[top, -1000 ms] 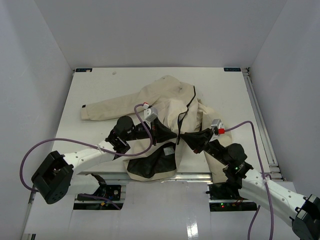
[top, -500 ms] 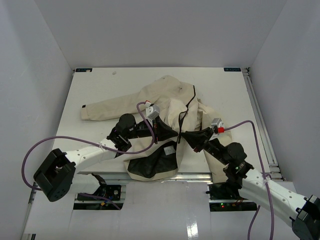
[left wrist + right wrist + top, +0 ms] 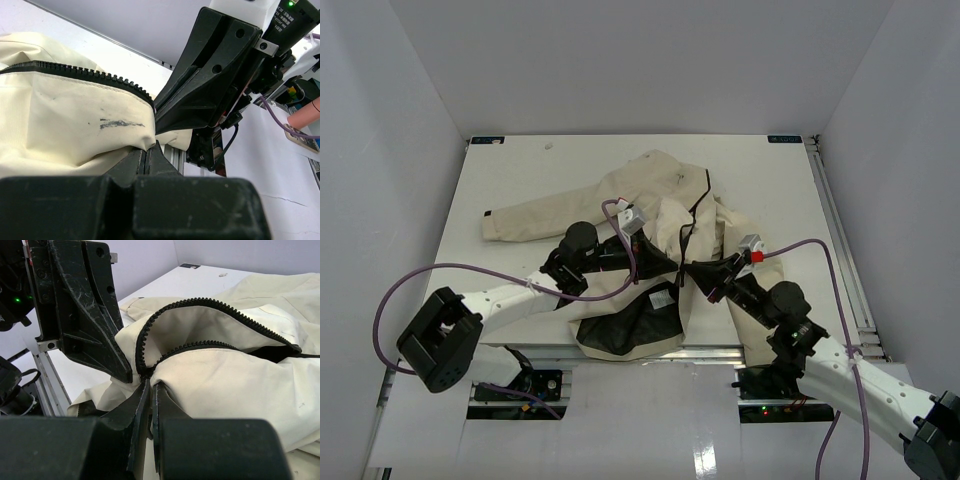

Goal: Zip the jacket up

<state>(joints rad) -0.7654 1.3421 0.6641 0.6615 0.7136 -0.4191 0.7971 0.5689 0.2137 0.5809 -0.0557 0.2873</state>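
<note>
The white table (image 3: 520, 170) lies under the jacket (image 3: 645, 195) and shows bare on all sides of it. The jacket is cream-beige and lies bunched, its front held up off the table, with one long sleeve (image 3: 540, 212) stretched out from the jacket's body toward the left arm's side. The jacket front is open, and at its near end the black lining (image 3: 620, 330) is turned up.

The left arm (image 3: 500, 300) reaches over the near left part of the jacket, and the right arm (image 3: 790, 325) reaches in from the jacket's near right side. A purple cable (image 3: 420, 285) loops beside the left arm, off the jacket.

The two grippers meet tip to tip over the open front of the jacket, just above the black lining. The left gripper (image 3: 148, 151) has its jaws pressed together, and they pinch a fold of the cream fabric right beside the zipper edge. The right gripper (image 3: 151, 386) has its jaws almost together too, and they pinch the fabric of the other front edge.

The dark zipper teeth (image 3: 200, 302) curve in an arc away from the pinched spot. A small grey smear (image 3: 120, 123) sits on the fabric near the left gripper's tips.
</note>
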